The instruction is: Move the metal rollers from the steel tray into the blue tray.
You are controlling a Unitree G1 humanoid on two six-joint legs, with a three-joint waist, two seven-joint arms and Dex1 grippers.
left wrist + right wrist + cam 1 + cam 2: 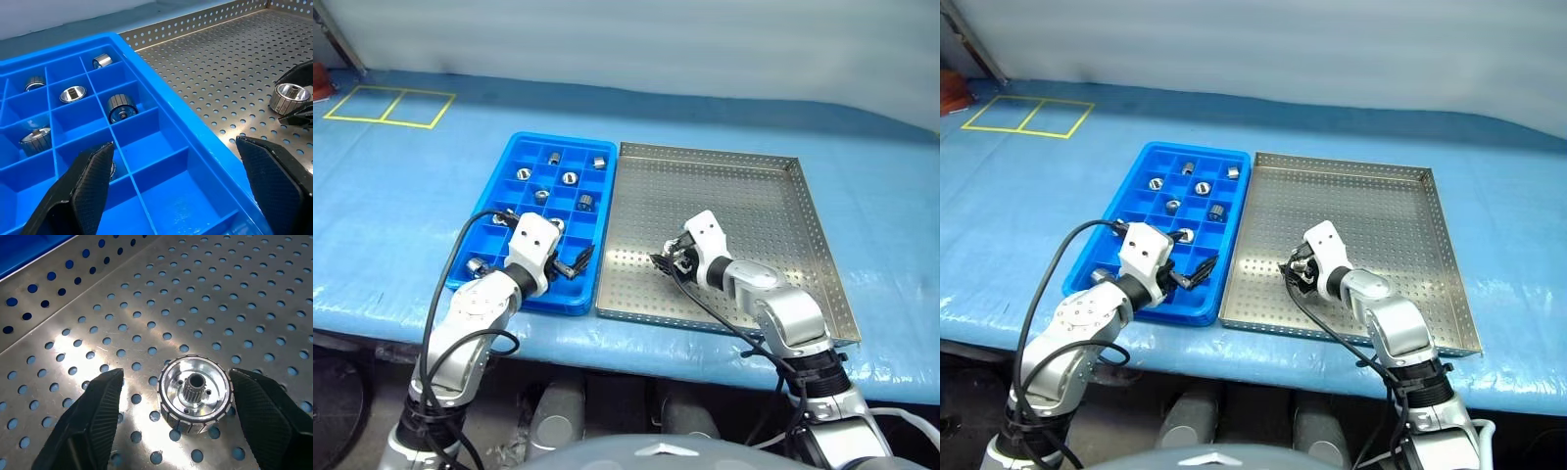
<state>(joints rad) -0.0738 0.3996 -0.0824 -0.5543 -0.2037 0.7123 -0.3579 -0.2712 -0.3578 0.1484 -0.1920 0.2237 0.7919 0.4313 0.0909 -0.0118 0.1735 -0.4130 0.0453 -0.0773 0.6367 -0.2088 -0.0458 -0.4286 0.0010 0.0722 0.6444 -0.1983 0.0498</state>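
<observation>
Blue-covered table: right gripper (176,421) straddles the last roller (194,394) on the steel tray (744,196), jaws apart, unclosed. Next: pinch, lift, carry to the blue tray (514,162), where the left gripper (181,191) hangs spread.

Roller (111,169) half hidden behind left pincer's finger (83,188); blue tray (195,142) cut off.

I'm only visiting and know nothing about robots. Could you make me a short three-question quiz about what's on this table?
1. True or false: one roller stands between the right gripper's fingers.
2. Over which tray does the left gripper hover: A) steel tray, B) blue tray?
3. How many rollers lie on the steel tray's floor?

Key: 1 true, with one finger touching it and a gap at the other. 2 B, jaws wide open. 3 One.
</observation>
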